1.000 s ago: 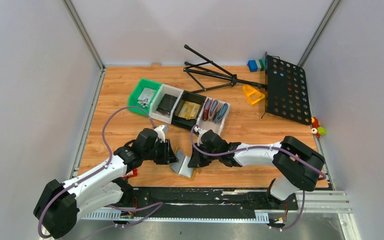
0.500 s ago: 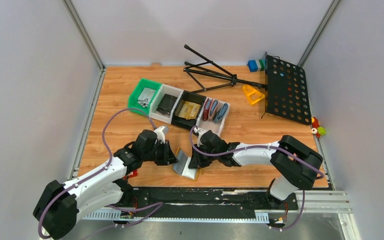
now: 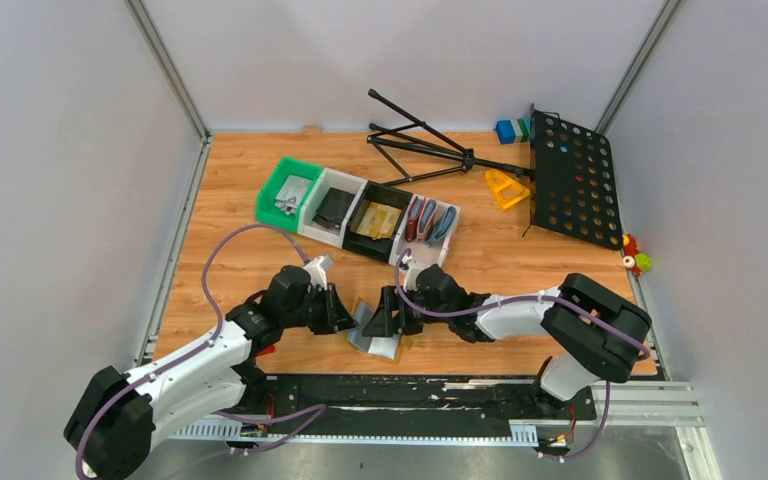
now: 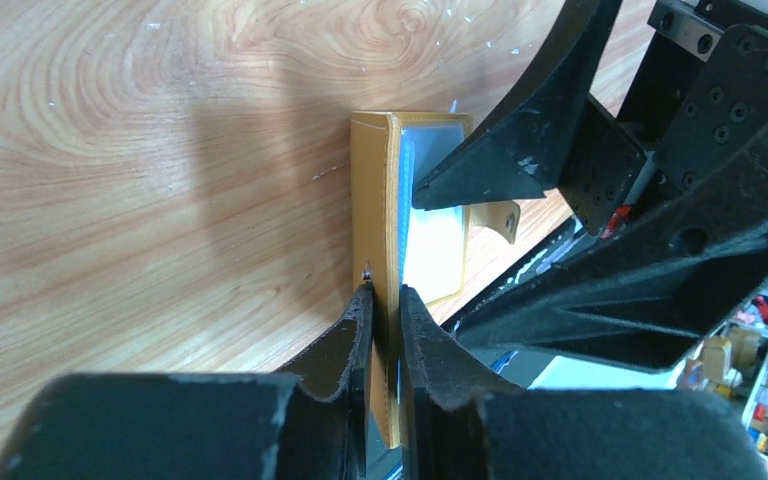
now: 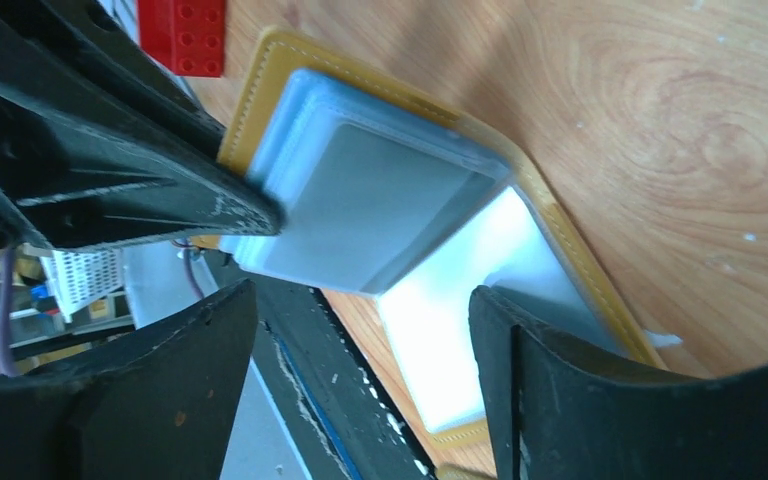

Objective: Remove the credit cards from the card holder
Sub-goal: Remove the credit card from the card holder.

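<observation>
Grey walls enclose a wooden table (image 3: 520, 265). In the row of bins, a black bin (image 3: 390, 189) holds gold-tan cards (image 3: 380, 220), and a white bin (image 3: 450, 235) holds red and blue wallets (image 3: 427, 220). Nearer the arms, the card holder (image 4: 372, 220) stands open. The left gripper (image 4: 385, 300) is clamped on one mustard flap, while the right gripper (image 5: 365, 295) has its jaws apart, straddling the pale lining.

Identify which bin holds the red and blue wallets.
The white bin at the row's right end; the green bin, black bin and other white bin hold none.
</observation>
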Robot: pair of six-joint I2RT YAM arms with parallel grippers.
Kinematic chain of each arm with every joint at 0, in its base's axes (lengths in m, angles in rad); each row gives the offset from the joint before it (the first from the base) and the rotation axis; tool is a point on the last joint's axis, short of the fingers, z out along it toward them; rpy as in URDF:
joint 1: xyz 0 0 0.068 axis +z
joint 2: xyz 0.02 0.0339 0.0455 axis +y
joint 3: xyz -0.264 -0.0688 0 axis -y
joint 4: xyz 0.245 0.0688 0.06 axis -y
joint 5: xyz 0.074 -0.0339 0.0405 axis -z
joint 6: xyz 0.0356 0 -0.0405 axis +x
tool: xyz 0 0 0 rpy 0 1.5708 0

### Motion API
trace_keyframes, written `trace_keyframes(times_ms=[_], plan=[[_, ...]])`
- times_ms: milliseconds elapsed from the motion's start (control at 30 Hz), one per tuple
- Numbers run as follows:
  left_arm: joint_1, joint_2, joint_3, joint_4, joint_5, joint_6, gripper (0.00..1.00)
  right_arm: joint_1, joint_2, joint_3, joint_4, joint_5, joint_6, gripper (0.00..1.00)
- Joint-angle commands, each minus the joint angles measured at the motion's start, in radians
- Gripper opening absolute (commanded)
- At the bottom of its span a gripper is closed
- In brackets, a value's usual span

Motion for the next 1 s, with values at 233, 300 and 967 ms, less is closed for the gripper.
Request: trace_keyframes(times_ms=[233,300,967], plan=[[0.001,-0.037,-0.021,0.105,0.056,-0.068,0.25,0.01,0.047,-0.009,0.133,-0.03,0.088,0.73],[0.002,-0.038,-0.02,0.112,0.069,-0.071,0.23,0.009,0.043,-0.007,0.115,-0.021,0.085,0.67],[0.002,-0.033,-0.011,0.101,0.072,-0.065,0.17,0.01,0.003,0.021,-0.035,0.024,0.021,0.5]])
